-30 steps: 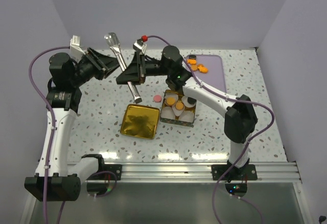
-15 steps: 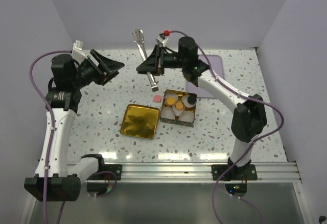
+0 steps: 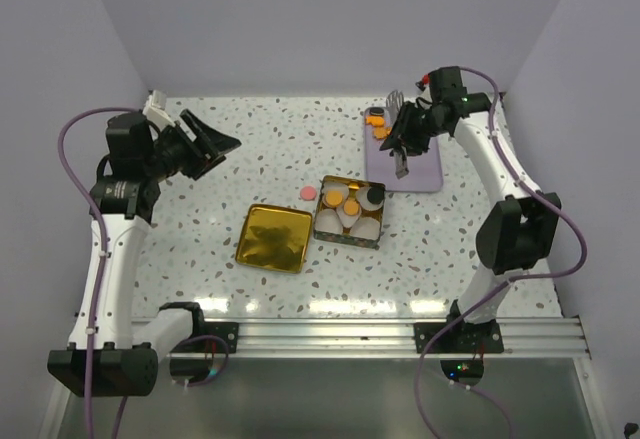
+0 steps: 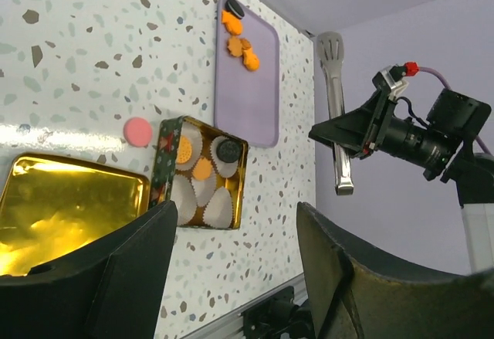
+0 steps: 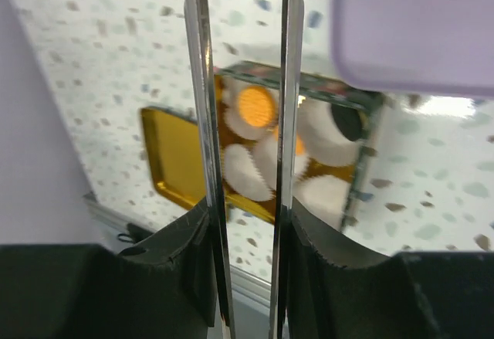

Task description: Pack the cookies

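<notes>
Several orange cookies [image 3: 379, 125] lie at the far end of a purple tray [image 3: 425, 169]; they also show in the left wrist view [image 4: 240, 42] beside a black one [image 4: 236, 13]. One pink cookie [image 3: 309, 192] lies on the table left of the open tin [image 3: 331, 227]. The tin holds white paper cups with orange cookies [image 3: 351, 208] and a black one [image 3: 374, 198]. My right gripper [image 3: 407, 135] is shut on metal tongs [image 3: 401, 164] and holds them over the tray; the tong arms [image 5: 204, 123] run up between its fingers [image 5: 312, 238]. My left gripper [image 3: 208, 145] is open and empty, raised at the far left.
The square gold lid [image 3: 274, 238] lies face up on the table, left of the tin. Grey walls close the table at the back and sides. A metal rail [image 3: 330, 334] runs along the near edge.
The tongs were between both grippers at the back middle. My right arm has swung right with them to above the purple tray. My left gripper is still at the left, empty.
</notes>
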Controlling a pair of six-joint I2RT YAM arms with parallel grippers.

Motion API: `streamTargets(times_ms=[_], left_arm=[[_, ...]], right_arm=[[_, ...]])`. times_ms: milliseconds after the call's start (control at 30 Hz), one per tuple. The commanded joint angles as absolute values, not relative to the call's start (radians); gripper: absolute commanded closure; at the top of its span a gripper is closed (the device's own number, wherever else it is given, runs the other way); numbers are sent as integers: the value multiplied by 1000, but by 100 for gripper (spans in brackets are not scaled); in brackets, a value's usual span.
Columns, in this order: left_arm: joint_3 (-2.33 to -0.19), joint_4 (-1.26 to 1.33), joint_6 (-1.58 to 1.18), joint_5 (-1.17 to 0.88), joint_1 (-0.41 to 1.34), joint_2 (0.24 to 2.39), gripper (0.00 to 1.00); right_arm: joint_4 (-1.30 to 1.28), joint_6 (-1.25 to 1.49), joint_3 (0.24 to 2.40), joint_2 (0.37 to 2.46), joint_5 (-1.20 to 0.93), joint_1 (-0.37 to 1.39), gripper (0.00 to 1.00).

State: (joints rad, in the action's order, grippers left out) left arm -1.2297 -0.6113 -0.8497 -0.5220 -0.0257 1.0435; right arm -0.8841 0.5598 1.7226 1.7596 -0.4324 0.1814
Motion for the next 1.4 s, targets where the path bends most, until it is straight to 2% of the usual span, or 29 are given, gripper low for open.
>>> streamTargets(times_ms=[0,367,867,1367], left_arm=[[-1224,-603,-801,-526,-28,1069,32],[-1275,-603,-726,-552,-28,1177,33],[-1255,-621,-678,-575,-48,1200,35],[-1270,-652,-641,-569,-67,1196,37]], right_arm=[[-1117,431,1778,1839,-255,173,64],[-1258,362,1983,2063,-140,167,58],[-1276,347,2011,2126,-71,164,51],[-1302,350,2144,2258,-46,161,46]])
